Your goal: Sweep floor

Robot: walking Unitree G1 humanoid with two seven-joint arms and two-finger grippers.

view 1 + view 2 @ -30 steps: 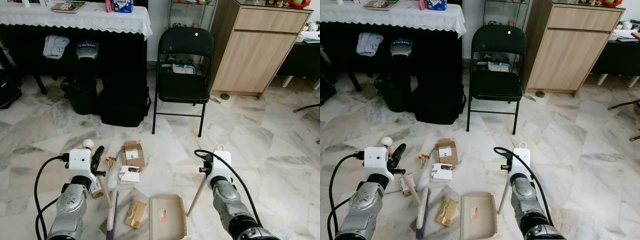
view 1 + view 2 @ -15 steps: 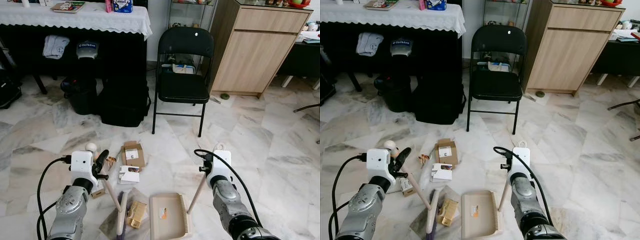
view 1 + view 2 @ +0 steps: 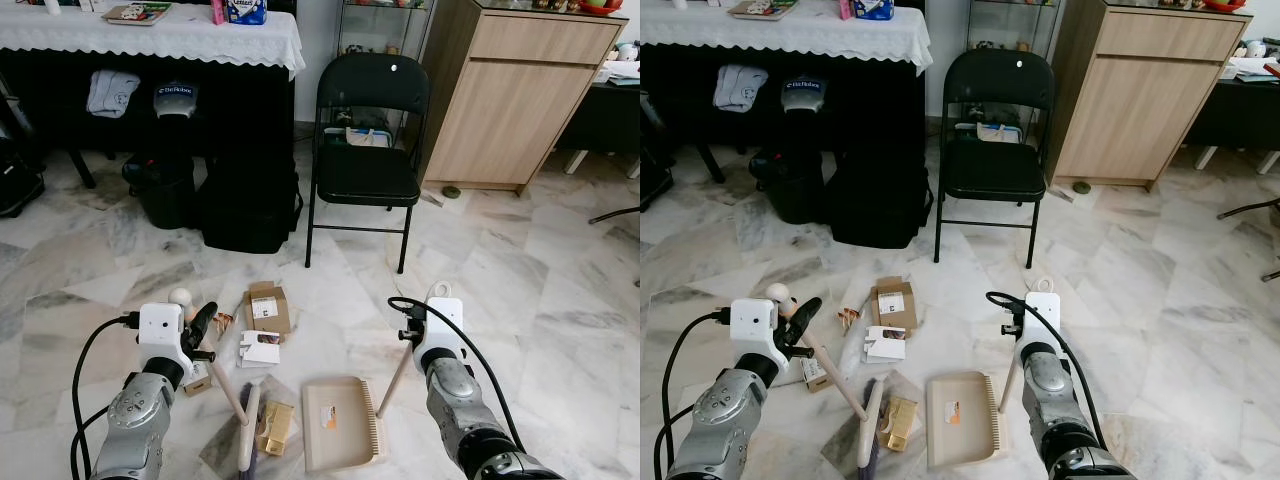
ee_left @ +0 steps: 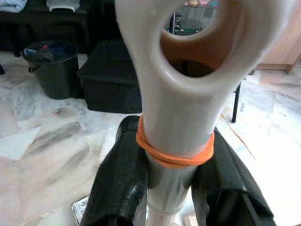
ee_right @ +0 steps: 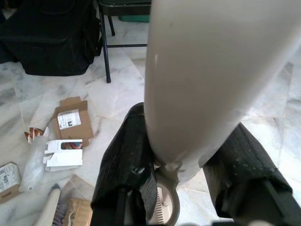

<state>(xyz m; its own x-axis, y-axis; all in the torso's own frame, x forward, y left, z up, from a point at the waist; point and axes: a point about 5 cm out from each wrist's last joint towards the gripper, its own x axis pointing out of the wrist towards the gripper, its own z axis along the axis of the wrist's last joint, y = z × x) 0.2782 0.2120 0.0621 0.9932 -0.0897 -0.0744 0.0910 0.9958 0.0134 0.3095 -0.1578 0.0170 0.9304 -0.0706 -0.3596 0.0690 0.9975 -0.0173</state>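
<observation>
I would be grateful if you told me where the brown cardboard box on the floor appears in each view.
Left eye view: brown cardboard box, left of centre.
Right eye view, left of centre.
Left wrist view: hidden by the broom handle.
Right wrist view, beside a black finger.
Shared landmark: the black folding chair.

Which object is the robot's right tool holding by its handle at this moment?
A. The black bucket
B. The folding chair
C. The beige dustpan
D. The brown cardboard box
C. The right tool is shut on the handle that slants down to the beige dustpan, which rests on the marble floor; the brown cardboard box lies apart, untouched.
</observation>
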